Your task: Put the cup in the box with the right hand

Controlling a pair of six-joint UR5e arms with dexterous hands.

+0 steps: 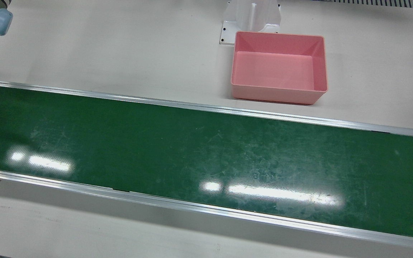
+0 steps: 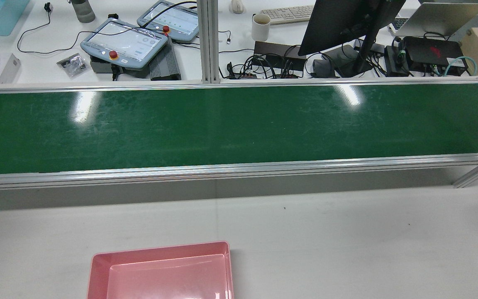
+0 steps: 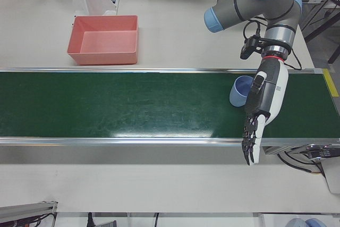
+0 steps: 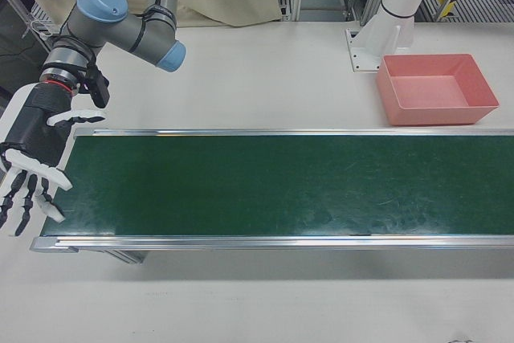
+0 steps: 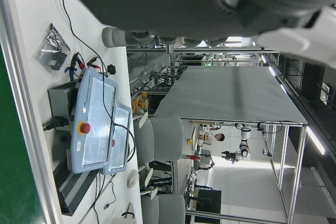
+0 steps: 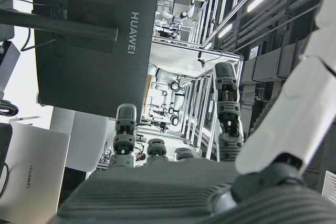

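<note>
Not started: cup [image 3: 241, 90] on belt by left hand [image 3: 260, 111], box [image 3: 104, 40] empty, right hand [image 4: 32, 162] splayed, holding nothing.

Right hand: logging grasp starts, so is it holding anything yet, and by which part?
Nothing. The right hand hangs open at the conveyor's end; the blue cup stands beside the left hand.

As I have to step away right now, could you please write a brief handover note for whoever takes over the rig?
Left hand: open, empty, stretched over the green conveyor belt.
Right hand: open, empty, at the belt's opposite end.
Blue cup: on the belt beside the left hand, not grasped.
Pink box: empty, on the white table.
Done: nothing yet.
Left: grasp the cup with the left hand and place it in the box.
</note>
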